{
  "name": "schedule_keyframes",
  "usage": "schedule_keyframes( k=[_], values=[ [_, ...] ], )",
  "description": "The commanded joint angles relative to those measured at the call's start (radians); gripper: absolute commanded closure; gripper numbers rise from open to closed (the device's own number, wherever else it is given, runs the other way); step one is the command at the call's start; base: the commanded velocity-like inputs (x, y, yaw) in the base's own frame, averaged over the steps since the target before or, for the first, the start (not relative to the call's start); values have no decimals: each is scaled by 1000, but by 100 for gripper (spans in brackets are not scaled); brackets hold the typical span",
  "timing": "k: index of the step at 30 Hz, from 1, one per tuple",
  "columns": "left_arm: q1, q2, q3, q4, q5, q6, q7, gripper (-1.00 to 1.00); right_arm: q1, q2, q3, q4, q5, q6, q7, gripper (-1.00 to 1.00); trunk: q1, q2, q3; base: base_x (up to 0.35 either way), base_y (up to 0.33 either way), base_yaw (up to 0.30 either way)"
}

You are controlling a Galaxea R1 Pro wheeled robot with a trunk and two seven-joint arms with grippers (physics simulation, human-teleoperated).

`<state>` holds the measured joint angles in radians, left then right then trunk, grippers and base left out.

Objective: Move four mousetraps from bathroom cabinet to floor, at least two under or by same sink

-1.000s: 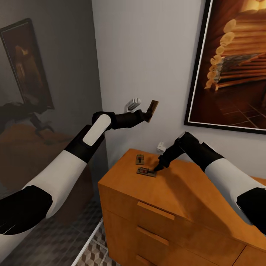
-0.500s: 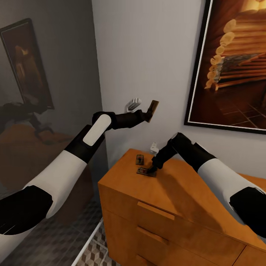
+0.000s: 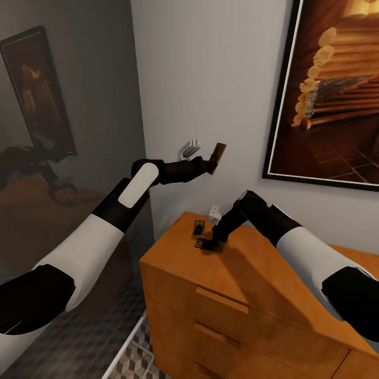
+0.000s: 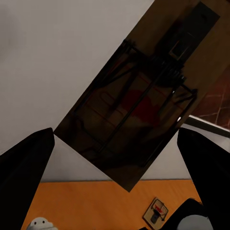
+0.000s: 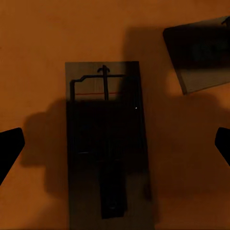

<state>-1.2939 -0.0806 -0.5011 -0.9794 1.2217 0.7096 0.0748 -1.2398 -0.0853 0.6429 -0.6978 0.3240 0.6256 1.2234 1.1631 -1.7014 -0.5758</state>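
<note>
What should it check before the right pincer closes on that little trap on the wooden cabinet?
1. Right pincer open: ok, its fingertips stand apart at the wrist view's edges.
2. Nearer mousetrap centred between them: ok.
3. Trap lying flat on the cabinet: ok.
4. Second mousetrap clear of the grab: ok, apart from the first.
5. Pincer low enough to grip: cannot tell.
6. Left pincer secure on its held mousetrap: ok, raised by the wall.
</note>
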Motion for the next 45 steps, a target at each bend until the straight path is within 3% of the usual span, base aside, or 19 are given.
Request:
schedule_keyframes(
  k=[1,45],
  values=[
    [-1,0,-1,-1,10,2,8,100,0,-1,2,-2,4,7,3,-100,0,-1,-1,0,0,0],
    [-1,-3,-1,-5,13,4,8,100,38,-5,0,9,1,5,-7,-100,0,-1,-1,0,0,0]
  ],
)
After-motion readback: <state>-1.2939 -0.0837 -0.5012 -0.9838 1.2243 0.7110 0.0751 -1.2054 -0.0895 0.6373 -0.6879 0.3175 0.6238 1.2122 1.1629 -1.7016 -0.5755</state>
